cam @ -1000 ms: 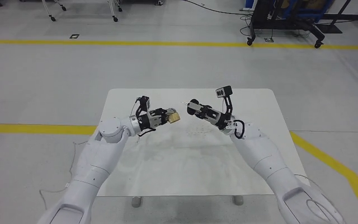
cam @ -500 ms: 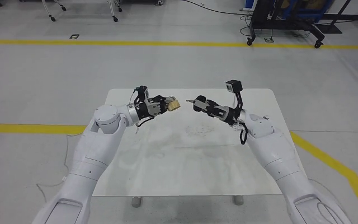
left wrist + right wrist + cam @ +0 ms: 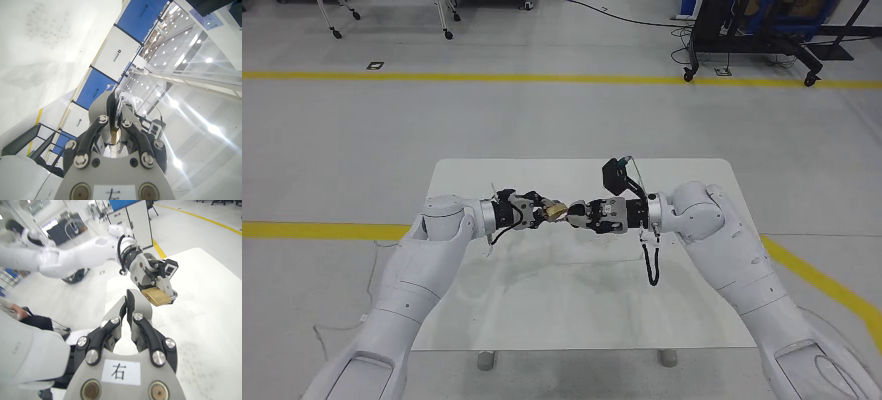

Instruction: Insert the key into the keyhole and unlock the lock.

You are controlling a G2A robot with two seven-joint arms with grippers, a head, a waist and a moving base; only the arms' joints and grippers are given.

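A brass padlock (image 3: 556,211) with a silver shackle (image 3: 121,103) hangs above the middle of the white table (image 3: 542,300). My left gripper (image 3: 545,210) is shut on it. In the left wrist view the lock body (image 3: 114,135) sits edge-on between the left gripper (image 3: 115,115) fingers. My right gripper (image 3: 575,213) faces it from the other side, almost touching the lock's free end. In the right wrist view the right gripper (image 3: 128,297) has its pads pressed together, with the key hidden between them. The padlock (image 3: 157,296) lies just beyond and beside those fingertips, held by the left gripper (image 3: 156,288).
Both grippers hover above the bare table top (image 3: 198,285), well inside its edges. A black wheeled frame (image 3: 762,30) stands far off on the floor behind the table. Yellow floor lines (image 3: 322,230) run past both sides.
Both arms swung in toward each other and nearer the robot. The gap between the right gripper's tip and the padlock has closed to almost nothing. The right wrist has rolled over.
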